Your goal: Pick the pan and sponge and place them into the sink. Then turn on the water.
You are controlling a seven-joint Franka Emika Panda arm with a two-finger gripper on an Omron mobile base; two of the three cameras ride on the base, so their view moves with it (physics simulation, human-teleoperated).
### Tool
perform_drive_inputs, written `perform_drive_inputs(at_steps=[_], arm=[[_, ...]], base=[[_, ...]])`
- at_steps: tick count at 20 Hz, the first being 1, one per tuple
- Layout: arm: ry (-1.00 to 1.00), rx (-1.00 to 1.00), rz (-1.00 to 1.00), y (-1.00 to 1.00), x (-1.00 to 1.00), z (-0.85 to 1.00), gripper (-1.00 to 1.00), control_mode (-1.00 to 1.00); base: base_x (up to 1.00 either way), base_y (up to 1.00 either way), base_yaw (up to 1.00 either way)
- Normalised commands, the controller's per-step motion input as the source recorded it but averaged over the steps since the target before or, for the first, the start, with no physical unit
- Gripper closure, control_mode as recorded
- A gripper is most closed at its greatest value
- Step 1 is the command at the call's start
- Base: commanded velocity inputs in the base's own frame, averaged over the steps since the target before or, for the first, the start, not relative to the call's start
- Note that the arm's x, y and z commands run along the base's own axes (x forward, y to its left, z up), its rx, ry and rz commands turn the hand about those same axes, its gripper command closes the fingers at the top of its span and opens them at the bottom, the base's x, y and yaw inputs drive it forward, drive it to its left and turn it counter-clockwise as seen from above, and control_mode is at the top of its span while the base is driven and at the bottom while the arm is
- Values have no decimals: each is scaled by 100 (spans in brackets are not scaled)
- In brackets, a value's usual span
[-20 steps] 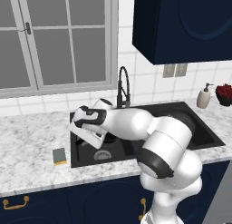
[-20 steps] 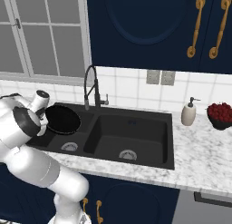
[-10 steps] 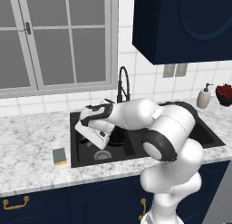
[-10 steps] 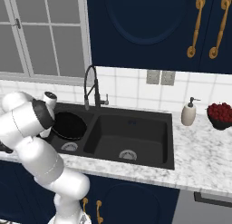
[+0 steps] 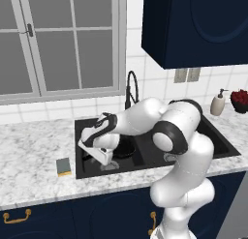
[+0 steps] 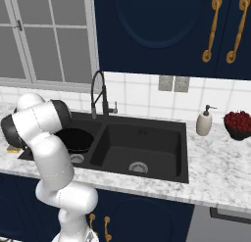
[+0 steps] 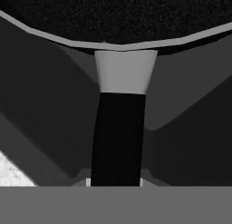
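The gripper [image 5: 102, 158] is lowered into the left basin of the sink [image 5: 218, 139], its jaws pinched on the handle [image 7: 118, 137] of the pan [image 6: 73, 139]; the pan is seen low in that basin, beside the drain; the sponge [image 5: 63, 166] is left on the counter [image 5: 34, 180], just beside the sink's left rim.

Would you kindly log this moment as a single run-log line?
gripper: shut on pan handle | pan: in sink left basin | sponge: on counter left of sink | water: off
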Motion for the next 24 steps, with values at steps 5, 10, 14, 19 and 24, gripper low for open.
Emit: perform_drive_inputs(at_steps=[5,10,14,19,24], arm=[[15,0,-1,11,0,-7,100,-100],[7,0,4,27,5,0,100,-100],[2,0,5,1,14,-19,100,-100],[0,0,5,-1,5,-20,100,-100],[0,0,2,-32,-4,-28,100,-100]], base=[[0,0,0],[0,0,0],[0,0,0],[0,0,0],[0,0,0]])
